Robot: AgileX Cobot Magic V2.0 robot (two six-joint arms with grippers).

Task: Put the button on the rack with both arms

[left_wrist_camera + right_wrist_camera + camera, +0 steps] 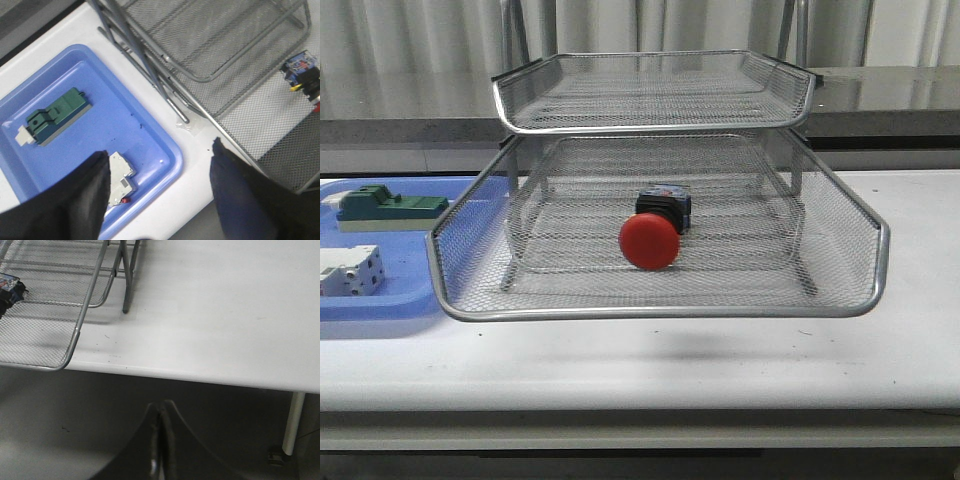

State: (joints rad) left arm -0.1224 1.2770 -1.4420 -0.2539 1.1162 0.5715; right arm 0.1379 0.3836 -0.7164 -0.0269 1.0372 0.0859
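Note:
The button (653,232), red round cap on a black body, lies on its side in the pulled-out middle tier of the silver wire-mesh rack (660,312). Its body also shows in the left wrist view (301,74) and at the edge of the right wrist view (8,289). My left gripper (160,157) is open and empty, above the table's front edge between the blue tray and the rack (235,135). My right gripper (160,407) is shut and empty, off the table's front edge, right of the rack (75,335). Neither arm shows in the front view.
A flat blue tray (410,298) lies left of the rack and holds a green block part (390,207) and a white block part (350,270); both also show in the left wrist view, the green one (57,116) and the white one (121,179). A white table leg (294,422) stands at the right.

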